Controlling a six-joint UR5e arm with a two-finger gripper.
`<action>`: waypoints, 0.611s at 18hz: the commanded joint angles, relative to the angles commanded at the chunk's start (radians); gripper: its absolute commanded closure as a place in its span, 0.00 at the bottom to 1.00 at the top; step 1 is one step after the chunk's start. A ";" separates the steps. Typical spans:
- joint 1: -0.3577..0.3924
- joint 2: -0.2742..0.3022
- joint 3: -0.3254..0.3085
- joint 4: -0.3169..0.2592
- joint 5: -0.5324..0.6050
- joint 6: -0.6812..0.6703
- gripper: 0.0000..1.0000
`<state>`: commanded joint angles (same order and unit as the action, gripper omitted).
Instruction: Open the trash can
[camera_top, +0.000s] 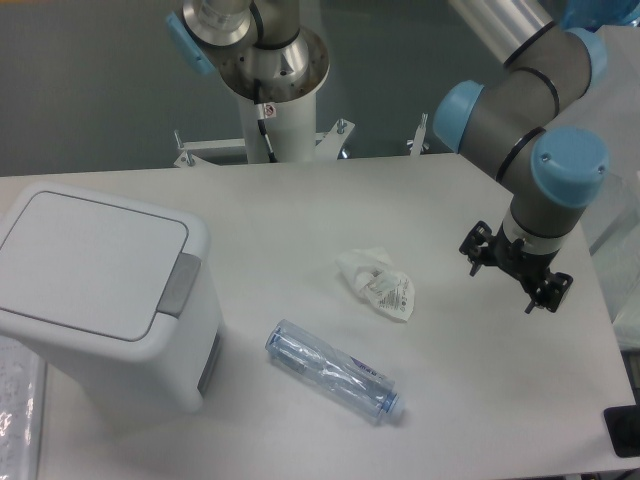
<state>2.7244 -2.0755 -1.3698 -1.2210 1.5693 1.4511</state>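
Note:
The trash can (95, 290) is a large boxy white bin at the left of the table. Its flat lid (90, 260) is closed. A grey rectangular push-button (179, 285) sits at the lid's right edge. My gripper (512, 278) hangs at the right side of the table, far from the bin, well above the tabletop. Its two dark fingers (478, 250) stand apart and hold nothing.
A crumpled white plastic wrapper (378, 284) lies mid-table. A clear plastic bottle (333, 371) lies on its side in front of it. The arm's base column (272, 90) stands behind the table's far edge. A dark object (624, 430) sits at the lower right corner.

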 joint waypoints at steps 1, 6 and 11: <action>0.000 0.000 0.000 0.000 0.003 0.000 0.00; -0.005 0.003 -0.005 0.006 -0.011 -0.006 0.00; -0.043 0.026 0.000 -0.024 -0.066 -0.110 0.00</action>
<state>2.6815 -2.0495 -1.3699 -1.2455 1.5035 1.3411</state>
